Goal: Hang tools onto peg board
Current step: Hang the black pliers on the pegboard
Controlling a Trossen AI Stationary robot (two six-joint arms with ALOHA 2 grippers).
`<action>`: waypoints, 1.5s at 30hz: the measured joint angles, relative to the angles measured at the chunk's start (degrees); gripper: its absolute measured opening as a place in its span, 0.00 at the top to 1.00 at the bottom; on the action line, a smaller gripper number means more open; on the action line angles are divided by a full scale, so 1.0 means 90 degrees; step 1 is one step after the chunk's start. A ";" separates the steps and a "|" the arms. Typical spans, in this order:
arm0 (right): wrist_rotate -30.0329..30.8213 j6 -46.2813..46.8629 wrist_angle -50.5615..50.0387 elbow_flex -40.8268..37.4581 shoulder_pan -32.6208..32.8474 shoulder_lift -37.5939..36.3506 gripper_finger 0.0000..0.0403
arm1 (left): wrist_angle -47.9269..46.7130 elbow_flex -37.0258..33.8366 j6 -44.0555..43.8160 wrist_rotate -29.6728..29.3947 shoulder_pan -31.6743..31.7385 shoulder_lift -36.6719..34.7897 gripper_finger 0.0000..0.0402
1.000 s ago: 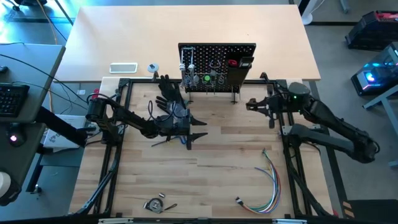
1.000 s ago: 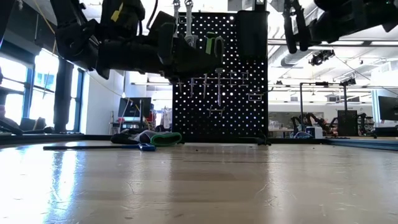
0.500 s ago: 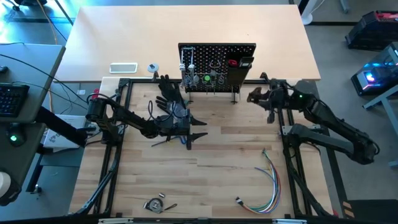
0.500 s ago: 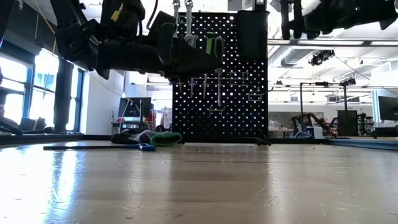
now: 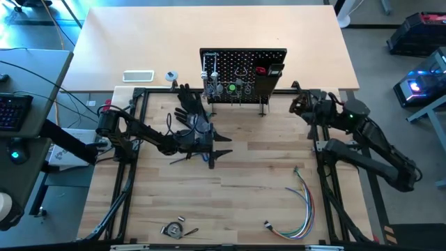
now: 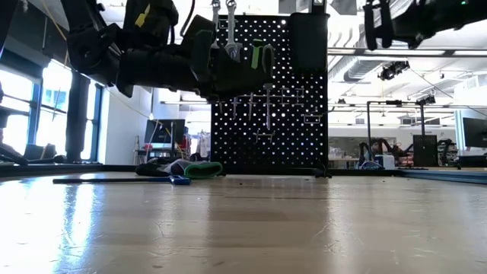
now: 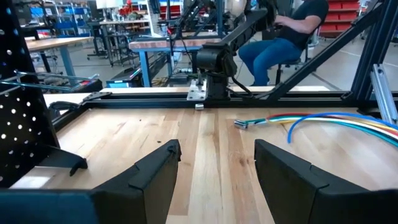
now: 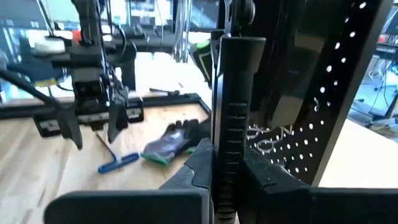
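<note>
The peg board (image 5: 242,70) stands upright at the table's far edge. Silver wrenches (image 5: 209,73), a green-handled tool (image 5: 232,88) and a red-handled tool (image 5: 261,70) hang on it. My right gripper (image 5: 298,104) hovers level beside the board's right end, shut on a black ribbed bar (image 8: 233,106), probably the black level. My left gripper (image 5: 226,146) stands open and level above mid-table, with nothing between its fingers (image 7: 155,171). A blue-handled hex key (image 8: 118,163) lies flat on the table. My right gripper pinches the black bar between its two fingers (image 8: 200,163), which come in level from the table's right side and lie across it. The part just above them (image 8: 231,146) stands upright, with the bar's upper end beside the peg board's edge. It is lifted clear of the table.
A black glove (image 5: 189,111) lies left of the peg board. Coloured wires (image 5: 300,206) curl at the near right, and a small round tool (image 5: 174,229) sits at the near edge. A black frame (image 5: 132,160) borders the work area. A seated person (image 7: 292,31) shows beyond the table.
My right gripper has moved toward the table's right edge and a little up, and has rolled about its own axis. It has stayed shut on the black bar.
</note>
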 joint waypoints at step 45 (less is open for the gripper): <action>-0.2048 0.0013 0.6009 -0.3573 -0.1173 0.3147 0.95 | -0.0106 0.0000 -0.0061 -0.0037 0.0019 0.0000 0.50</action>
